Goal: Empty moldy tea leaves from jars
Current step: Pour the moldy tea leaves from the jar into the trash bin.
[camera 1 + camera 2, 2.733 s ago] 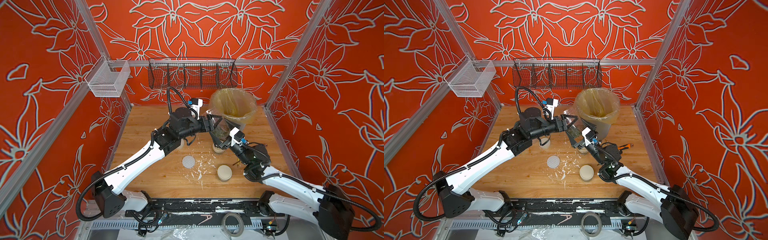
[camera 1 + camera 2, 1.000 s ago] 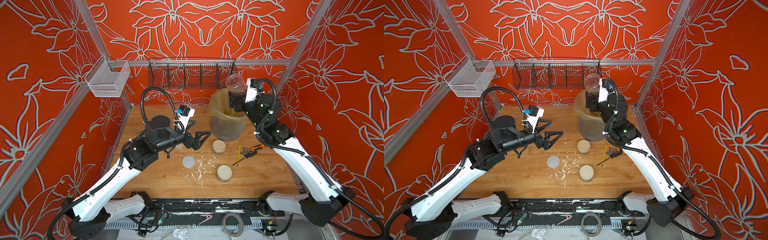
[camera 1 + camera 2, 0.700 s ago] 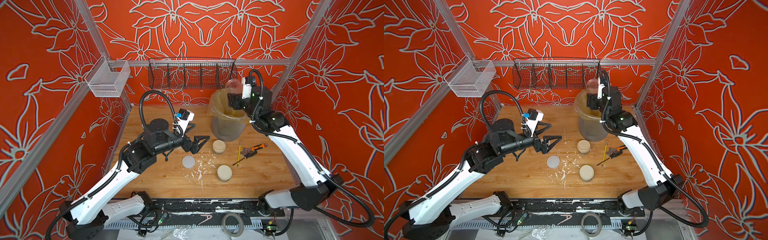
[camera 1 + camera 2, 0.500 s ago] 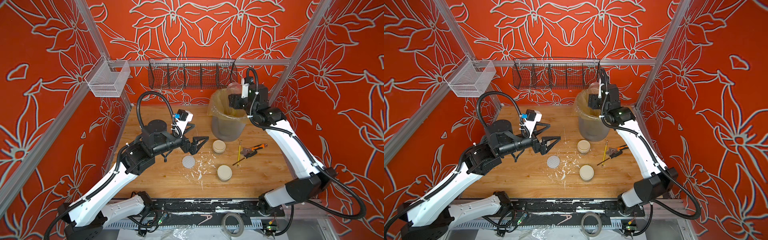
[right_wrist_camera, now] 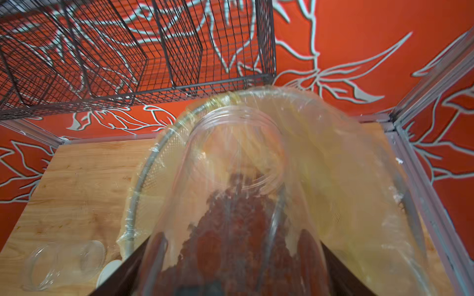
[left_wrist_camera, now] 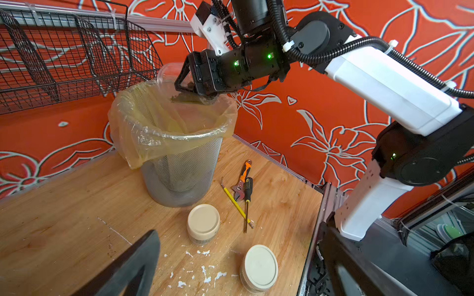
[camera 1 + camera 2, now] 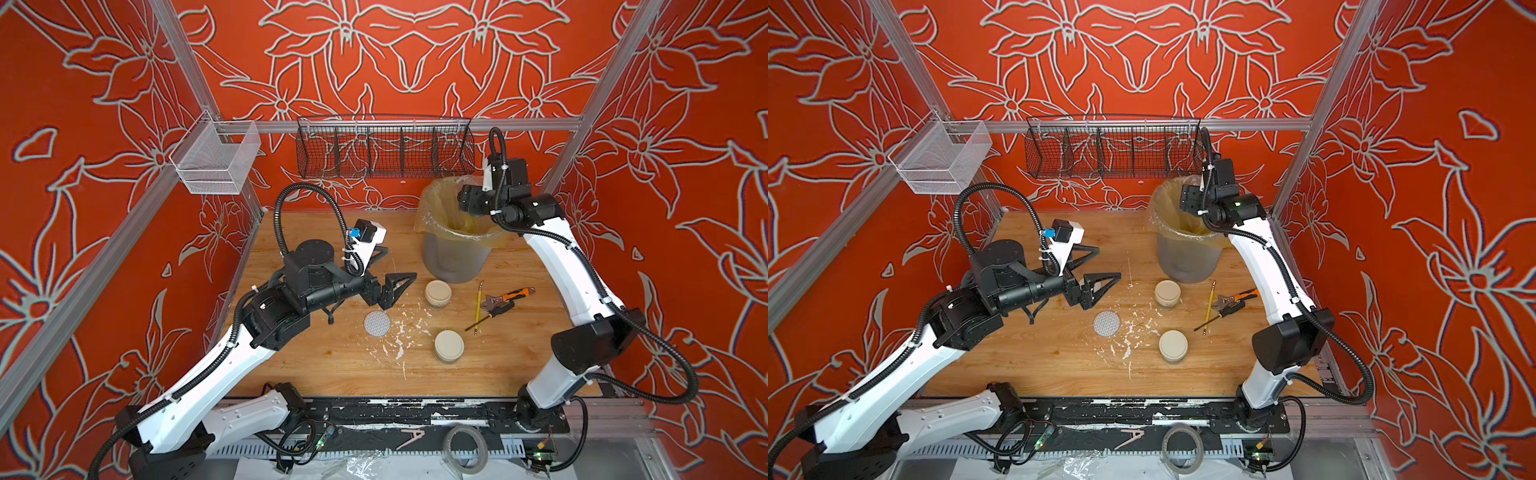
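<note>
My right jaws are clamping a clear open jar point(image 6: 168, 77), holding it nearly on its side above the lined bin point(image 6: 179, 174). The tea leaves point(image 5: 238, 220) are lying along its lower wall, perhaps reaching the mouth, but blur is hiding that edge. My left jaws are hanging wide apart, gripping nothing, over the bench point(image 7: 332, 365) near the dotted lid point(image 7: 377, 323). A lidded jar point(image 7: 438, 292) is standing close by.

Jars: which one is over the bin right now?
The jar in the right gripper, tipped above the bin, lid off, leaves inside; the two lidded jars stand on the table.
</note>
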`<state>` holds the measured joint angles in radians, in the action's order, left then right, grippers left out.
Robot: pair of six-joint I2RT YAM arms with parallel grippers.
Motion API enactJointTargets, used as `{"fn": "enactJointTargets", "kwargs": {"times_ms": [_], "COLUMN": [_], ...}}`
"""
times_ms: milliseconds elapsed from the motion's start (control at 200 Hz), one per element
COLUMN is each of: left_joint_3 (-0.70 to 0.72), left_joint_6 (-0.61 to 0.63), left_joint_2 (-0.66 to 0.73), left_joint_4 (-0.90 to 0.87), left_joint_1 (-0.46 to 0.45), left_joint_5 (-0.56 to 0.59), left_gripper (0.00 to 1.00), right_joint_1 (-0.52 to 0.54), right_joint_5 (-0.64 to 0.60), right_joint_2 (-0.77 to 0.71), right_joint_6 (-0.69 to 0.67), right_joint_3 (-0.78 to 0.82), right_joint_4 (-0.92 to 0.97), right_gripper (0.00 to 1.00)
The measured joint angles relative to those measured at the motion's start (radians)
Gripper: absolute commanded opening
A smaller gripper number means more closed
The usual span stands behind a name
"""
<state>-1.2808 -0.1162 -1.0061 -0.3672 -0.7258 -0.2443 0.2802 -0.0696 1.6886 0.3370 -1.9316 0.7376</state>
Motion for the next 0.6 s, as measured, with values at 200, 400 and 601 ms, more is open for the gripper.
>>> {"fn": "enactJointTargets", "kwargs": {"times_ms": [200, 400, 601], "left_joint_3": [0.000, 0.000, 0.000], "left_joint_6": [0.002, 0.002, 0.002], "left_joint_2": [0.000, 0.000, 0.000], "left_joint_4": [-0.003, -0.007, -0.008], "left_joint_1": [0.000, 0.000, 0.000], "left_joint_5": [0.008, 0.020, 0.031], "left_gripper": [0.98, 0.98, 0.98], "right_joint_1": [0.000, 0.000, 0.000], "right_joint_5": [-0.001, 0.000, 0.006], "right_joint_2": [0.001, -0.002, -0.069], "right_joint_6": [0.057, 0.102, 0.133], "right_joint_3": [-0.006, -0.005, 0.068], "right_joint_4": [0.034, 0.038, -0.002], "right_gripper": [0.26, 0.26, 0.26]}}
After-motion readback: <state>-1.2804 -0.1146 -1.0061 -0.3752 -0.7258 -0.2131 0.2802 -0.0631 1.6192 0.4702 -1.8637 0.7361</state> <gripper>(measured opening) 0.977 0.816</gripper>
